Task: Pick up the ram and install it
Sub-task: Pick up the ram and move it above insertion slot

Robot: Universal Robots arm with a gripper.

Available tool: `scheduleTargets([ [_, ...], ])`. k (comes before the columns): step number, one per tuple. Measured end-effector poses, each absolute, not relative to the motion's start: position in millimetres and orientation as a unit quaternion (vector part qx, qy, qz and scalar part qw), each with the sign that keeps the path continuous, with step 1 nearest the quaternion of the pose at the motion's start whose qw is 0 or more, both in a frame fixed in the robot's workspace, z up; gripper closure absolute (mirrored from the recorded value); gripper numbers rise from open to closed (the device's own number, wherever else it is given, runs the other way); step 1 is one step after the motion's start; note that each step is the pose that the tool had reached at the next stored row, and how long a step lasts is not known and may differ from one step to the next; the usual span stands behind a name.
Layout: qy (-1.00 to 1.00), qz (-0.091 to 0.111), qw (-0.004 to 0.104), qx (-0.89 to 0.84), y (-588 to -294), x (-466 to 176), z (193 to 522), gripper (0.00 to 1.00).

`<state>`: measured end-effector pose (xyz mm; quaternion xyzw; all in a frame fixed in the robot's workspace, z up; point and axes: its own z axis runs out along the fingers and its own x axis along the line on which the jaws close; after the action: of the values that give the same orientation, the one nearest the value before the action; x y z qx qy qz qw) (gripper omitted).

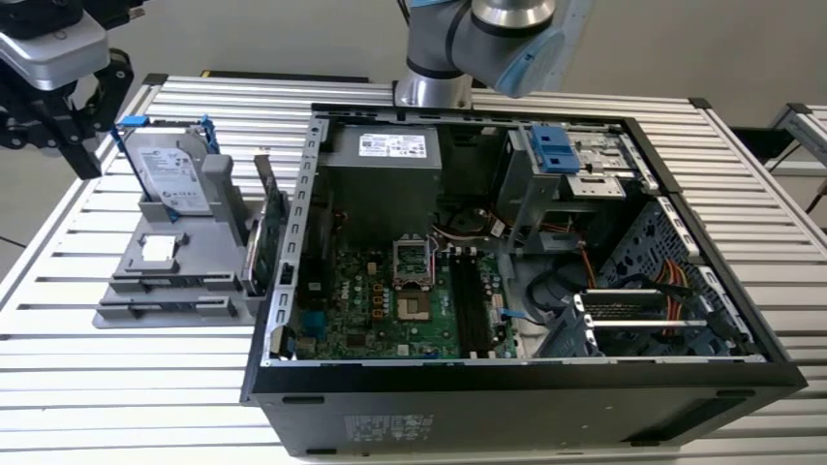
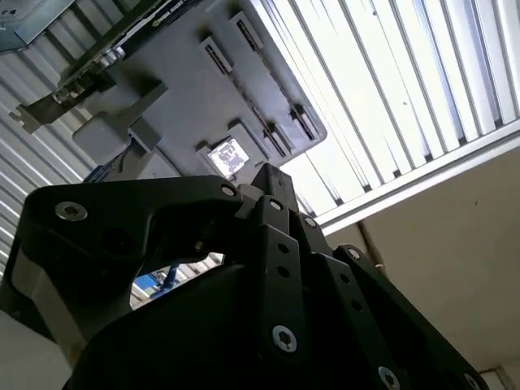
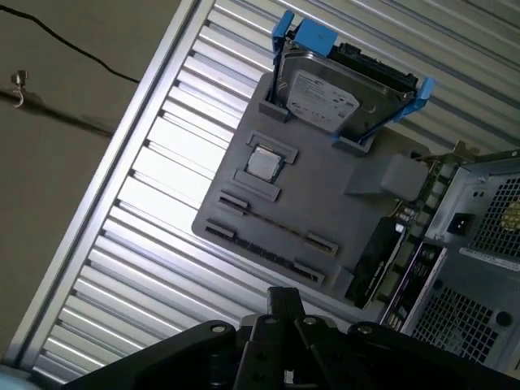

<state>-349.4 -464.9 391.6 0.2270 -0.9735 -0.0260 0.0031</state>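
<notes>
While the pincer (image 1: pixel 52 121) hangs in the upper left of the exterior view, off the bench's (image 1: pixel 77 368) far-left edge, the ram (image 3: pixel 272 223) sits edge-up in a slot of the gray parts holder (image 1: pixel 194 260), as the first wrist view shows. Pincer open or closed: closed, nothing visibly held. In the exterior view the ram's slot is in the holder's lower part, so it lies down-frame and slightly right of the pincer, past the hard drive (image 1: pixel 174 174) in its blue-clipped frame. Long axis looks roughly parallel to the holder's near edge, left-right in that frame. Ram not picked yet, not touched. The open computer case (image 1: pixel 517 380) is right beside the holder, on the exterior view's right.
</notes>
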Motion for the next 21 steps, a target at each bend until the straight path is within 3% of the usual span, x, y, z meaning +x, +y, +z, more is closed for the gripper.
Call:
scheduleTargets([
  [21,-0.957,-0.026,0.005,0.290,-464.9,-349.3,391.6,1.00],
])
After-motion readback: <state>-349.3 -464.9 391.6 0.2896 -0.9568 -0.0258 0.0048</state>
